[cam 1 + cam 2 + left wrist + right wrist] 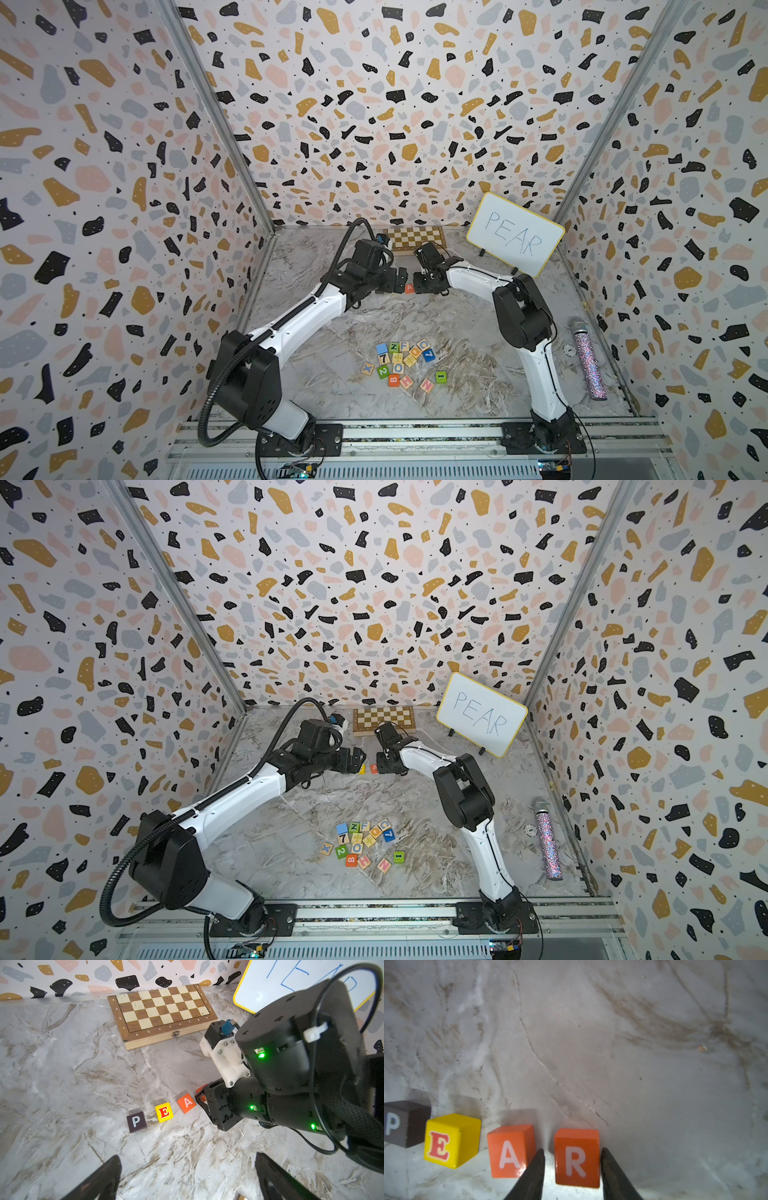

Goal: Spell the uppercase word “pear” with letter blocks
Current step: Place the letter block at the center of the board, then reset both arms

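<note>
- Two grippers face each other over the far half of the grey marbled table [457, 324].
- One of them, the left gripper [187, 1156], hangs just left of the letter row. Its jaws are spread wide with only bare table between them.
- Four small wooden letter cubes [187, 1103] sit in a single row on the table, in front of the chessboard case and between the two grippers.
- Left to right in the right wrist view they read P, E, A, R:
  - one black cube with a white P [396, 1124]
  - one yellow cube with a red E [450, 1140]
  - one orange-red cube with a white A [510, 1151]
  - one red cube with a white R [577, 1157]
- Narrow gaps separate the cubes.
- One right gripper [573, 1149] straddles the R cube with its jaws only narrowly parted.
  - A sliver of table shows between the cube and the finger on the A side.
  - The other finger sits right at the cube's edge, and contact there cannot be told.
- Roughly sixteen other coloured cubes [399, 365], marked with letters and numbers, lie in one loose cluster near the front middle of the table.
- One folded wooden chessboard case [162, 1007] lies flat by the back wall. Its clasp is shut and its contents are hidden.
- One yellow-rimmed whiteboard [515, 235] with PEAR handwritten on it stands tilted at the far right.
- One glitter-covered microphone [588, 361] lies along the table's right edge.
</note>
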